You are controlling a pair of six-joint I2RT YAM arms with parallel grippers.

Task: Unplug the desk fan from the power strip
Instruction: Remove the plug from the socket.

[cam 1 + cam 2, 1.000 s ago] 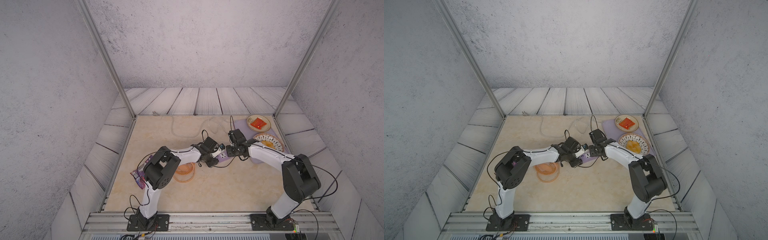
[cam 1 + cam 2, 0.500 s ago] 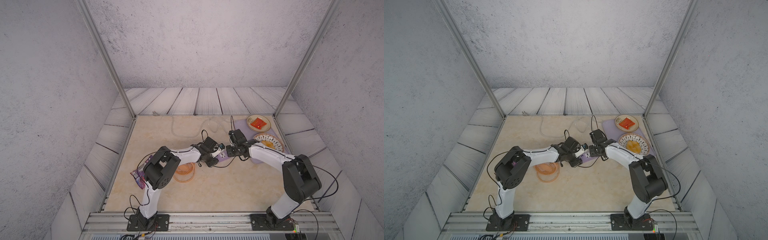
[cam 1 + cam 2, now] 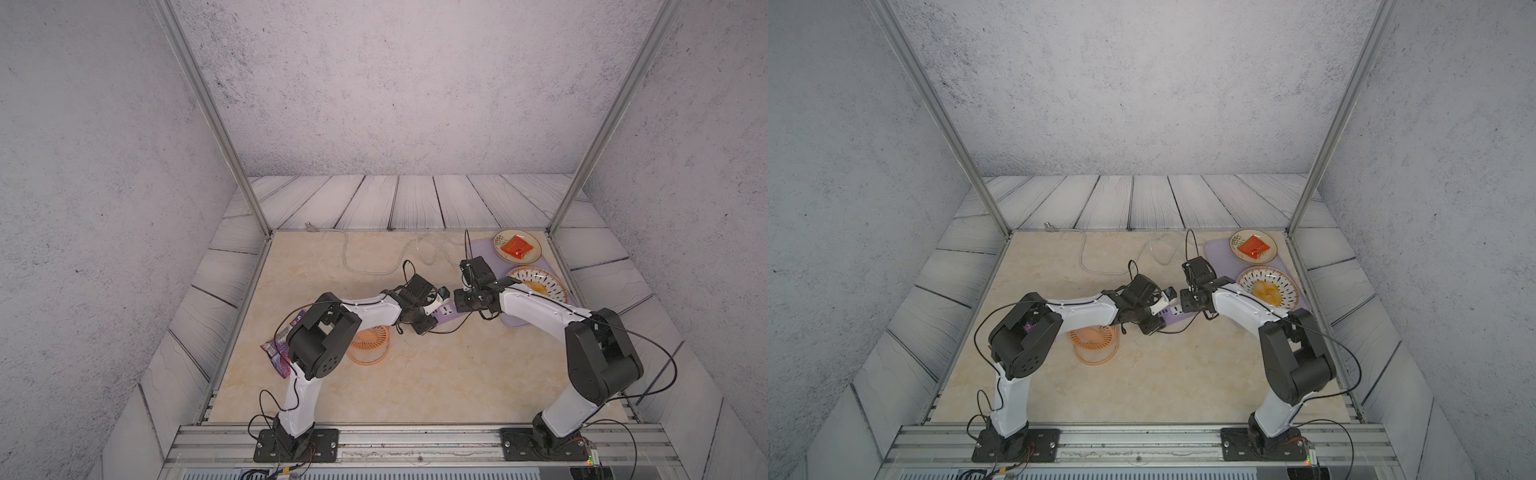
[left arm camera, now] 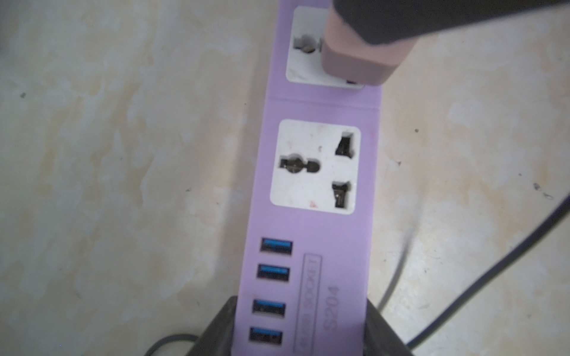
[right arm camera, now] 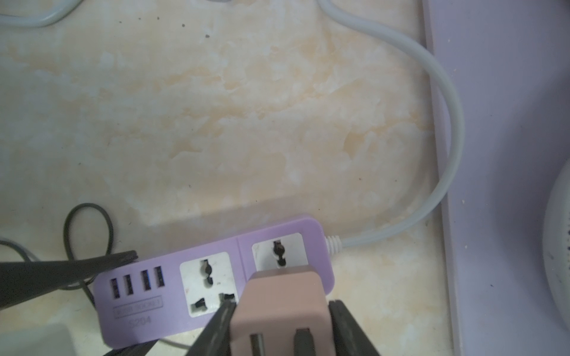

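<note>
Okay, on the left the desk fan (image 3: 369, 345) lies idle, near my arm. My left gripper (image 4: 297, 314) is clamped narrow across the USB end of the power strip (image 4: 311, 225), pinning it. Further right, my right gripper (image 5: 280, 309) squeezes the plug (image 5: 285, 286) at the end socket (image 4: 303, 46). It looks tilted, partly lifted. Prongs clear? I can't tell, so I judge the pull unfinished.

Live from what is plainly a robotics lab cell, not a home: left arm (image 3: 365, 313) and right arm (image 3: 536, 311) bolted to an aluminium rail (image 3: 415, 440), a marble-look tabletop (image 3: 436, 386) fenced by metal posts (image 3: 210, 112) and grey backdrop panels (image 3: 395, 83), probably printed sheets.
</note>
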